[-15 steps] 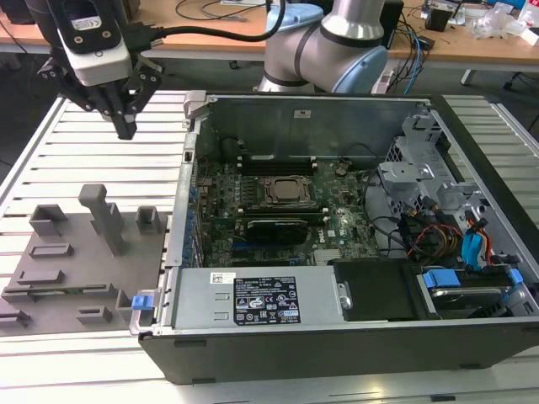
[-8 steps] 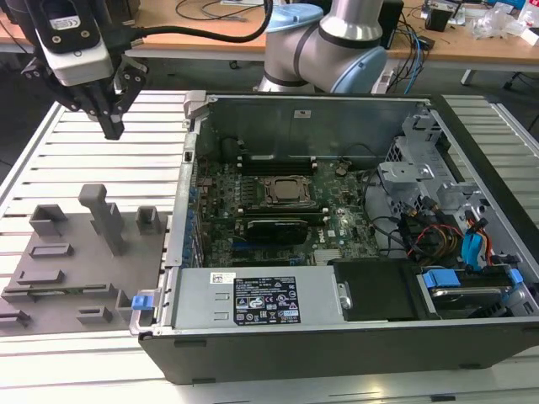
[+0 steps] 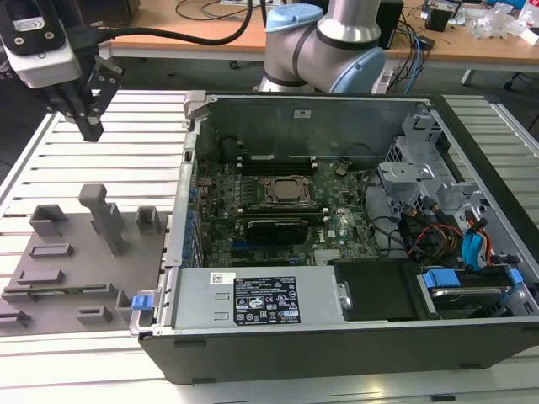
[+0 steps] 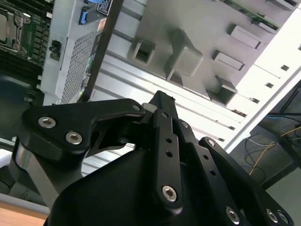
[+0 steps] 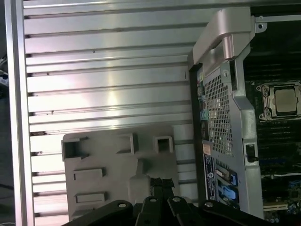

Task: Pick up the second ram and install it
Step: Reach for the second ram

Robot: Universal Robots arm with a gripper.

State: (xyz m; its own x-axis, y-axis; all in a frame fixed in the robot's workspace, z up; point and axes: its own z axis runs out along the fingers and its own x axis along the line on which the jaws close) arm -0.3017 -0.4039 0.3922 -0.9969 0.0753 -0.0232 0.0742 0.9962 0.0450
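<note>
A ribbed metal surface [image 3: 126, 143] carries a gray tray [image 3: 126, 269] and an open computer case [image 3: 253, 358]; behind stands a wooden desk [image 3: 488, 49]. The gripper [image 3: 91, 128] hangs above the surface beyond the tray, jaws together. The second wrist view shows the green ram [image 4: 251, 13] lying at the tray's edge, the first wrist view the processor socket [image 5: 282, 101].

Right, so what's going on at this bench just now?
A robot arm's black tool hangs with its fingers together, holding nothing, above the slotted metal table, beside the open black computer case. A grey plastic fixture plate lies on the table near it. In the second wrist view, a thin green strip at that plate's edge may be the second ram. If so, it has not yet been picked up.
</note>
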